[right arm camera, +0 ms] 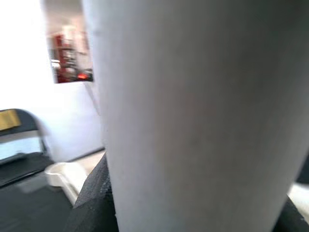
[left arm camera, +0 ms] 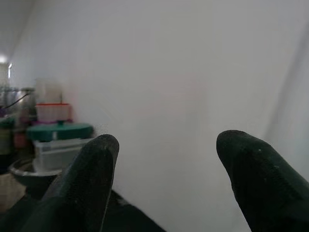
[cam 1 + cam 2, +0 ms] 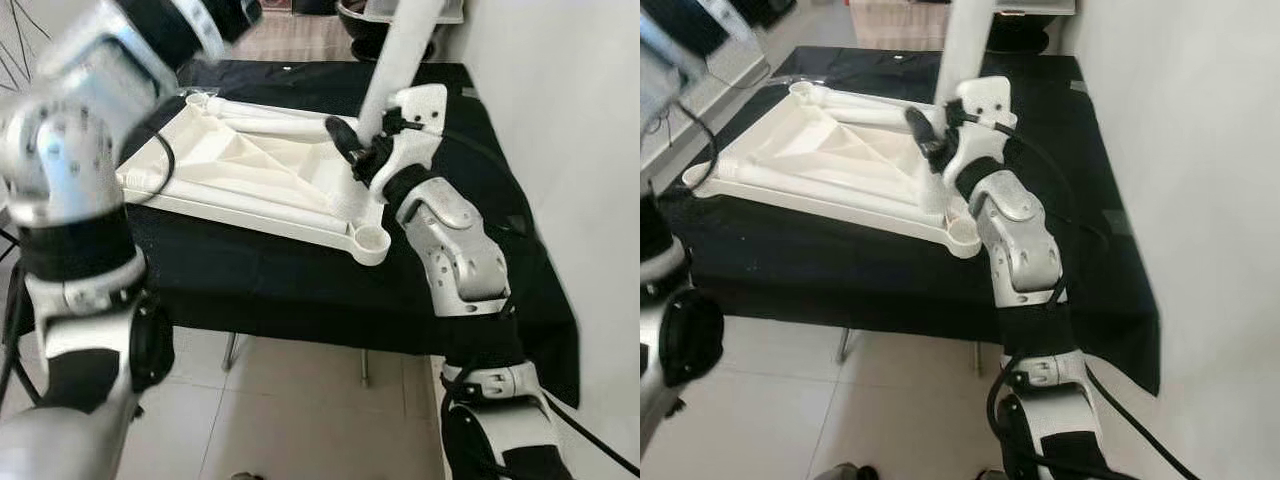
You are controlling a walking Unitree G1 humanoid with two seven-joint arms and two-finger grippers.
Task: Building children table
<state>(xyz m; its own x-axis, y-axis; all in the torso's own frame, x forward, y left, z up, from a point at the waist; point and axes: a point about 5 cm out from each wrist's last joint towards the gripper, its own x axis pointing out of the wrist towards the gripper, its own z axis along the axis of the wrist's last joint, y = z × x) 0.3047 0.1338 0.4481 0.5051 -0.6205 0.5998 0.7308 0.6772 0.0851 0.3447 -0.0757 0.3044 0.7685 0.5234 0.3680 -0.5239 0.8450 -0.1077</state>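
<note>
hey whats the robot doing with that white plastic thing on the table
The robot is putting together a small table. A white plastic tabletop lies upside down on a black-covered table, its ribbed underside and round corner sockets showing. The right gripper is shut on a white cylindrical table leg, held upright near the tabletop's right-hand edge. The nearest corner socket has no leg in it. The left gripper is open, raised away from the parts and facing a white wall.

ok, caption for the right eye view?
Right gripper holds a white table leg upright over the upturned tabletop on black cloth.
</note>
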